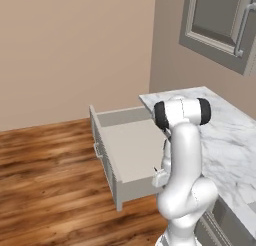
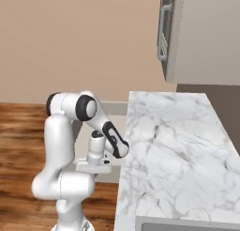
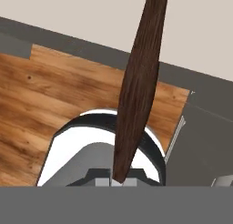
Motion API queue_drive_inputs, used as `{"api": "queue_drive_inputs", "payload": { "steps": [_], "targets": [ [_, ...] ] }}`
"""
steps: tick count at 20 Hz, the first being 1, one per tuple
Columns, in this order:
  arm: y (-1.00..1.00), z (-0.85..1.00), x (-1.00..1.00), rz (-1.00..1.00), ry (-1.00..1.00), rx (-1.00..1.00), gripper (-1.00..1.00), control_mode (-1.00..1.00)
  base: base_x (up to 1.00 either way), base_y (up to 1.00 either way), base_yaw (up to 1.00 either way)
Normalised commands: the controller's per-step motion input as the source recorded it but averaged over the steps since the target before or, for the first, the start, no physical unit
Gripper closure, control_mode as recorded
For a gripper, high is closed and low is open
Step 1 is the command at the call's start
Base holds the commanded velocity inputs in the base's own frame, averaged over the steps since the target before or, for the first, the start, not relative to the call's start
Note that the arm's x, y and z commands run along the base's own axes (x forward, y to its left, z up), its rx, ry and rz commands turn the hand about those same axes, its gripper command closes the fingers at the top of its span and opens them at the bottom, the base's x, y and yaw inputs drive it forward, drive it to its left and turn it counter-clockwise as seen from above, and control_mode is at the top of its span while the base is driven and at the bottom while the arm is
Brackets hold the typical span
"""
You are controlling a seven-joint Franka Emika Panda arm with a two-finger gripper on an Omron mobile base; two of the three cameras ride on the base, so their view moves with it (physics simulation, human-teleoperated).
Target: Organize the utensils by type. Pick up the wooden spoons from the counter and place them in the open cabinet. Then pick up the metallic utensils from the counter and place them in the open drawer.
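Observation:
My gripper (image 3: 117, 181) is shut on the slim metal utensil, whose dark brown handle (image 3: 136, 86) runs up and away from the fingers in the hand view. Its metal end is hidden. The hand hangs low over the right side of the open drawer (image 1: 131, 151), a wide shallow light grey drawer with a pale inside (image 3: 68, 9). In the right base view the hand (image 2: 96, 152) points down beside the counter's left edge. The white marble counter (image 1: 227, 135) (image 2: 173, 145) carries no utensils in the part in view. The wooden spoons are out of view.
A wall cabinet hangs over the counter, its grey door (image 1: 220, 25) shut and its handle (image 2: 161, 33) toward me. Wood floor (image 1: 45, 190) lies left of the drawer. A grey cabinet front shows below the counter's near edge.

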Motion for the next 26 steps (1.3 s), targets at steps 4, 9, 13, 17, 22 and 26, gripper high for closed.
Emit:
{"api": "queue_drive_inputs", "payload": {
  "steps": [4,9,13,17,22,26],
  "targets": [
    [0.80,1.00,-0.07,-0.04,-0.02,-0.28,1.00,-1.00,0.00,0.00,0.00],
    [0.80,1.00,-0.06,-0.03,-0.01,-0.25,1.00,-1.00,0.00,0.00,0.00],
    [0.40,1.00,0.00,-0.02,0.00,-0.16,1.00,-1.00,0.00,0.00,0.00],
    [0.35,1.00,-0.01,-0.03,-0.07,-0.17,1.00,-1.00,0.00,0.00,0.00],
    [0.54,1.00,-0.18,-0.05,-0.19,-0.20,1.00,-1.00,0.00,0.00,0.00],
    [0.67,1.00,-0.02,-0.02,-0.18,-0.24,1.00,-1.00,0.00,0.00,0.00]
  ]
}}
